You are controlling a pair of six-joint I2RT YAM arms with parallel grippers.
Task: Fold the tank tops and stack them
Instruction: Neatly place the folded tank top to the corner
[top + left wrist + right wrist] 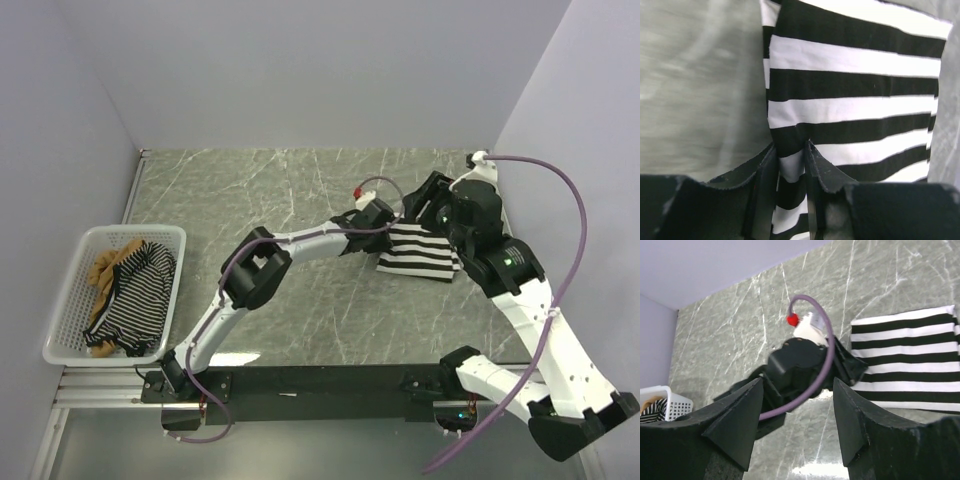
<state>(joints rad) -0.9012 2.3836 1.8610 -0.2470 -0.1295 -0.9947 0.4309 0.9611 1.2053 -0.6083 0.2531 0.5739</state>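
The wide black-and-white striped tank top [420,250] lies folded on the marble table at the right. My left gripper [385,228] is at its left edge, shut on a pinch of its cloth [790,165]. My right gripper [425,200] hangs open and empty above the top's far side; its view shows the left gripper [805,365] and the striped top [910,360]. The thin-striped top [135,295] and the tan-brown top [110,262] lie bunched in the white basket [70,300].
The white mesh basket stands at the table's left edge, by the left wall. A purple cable [560,220] loops off the right arm. Walls close the back and right sides.
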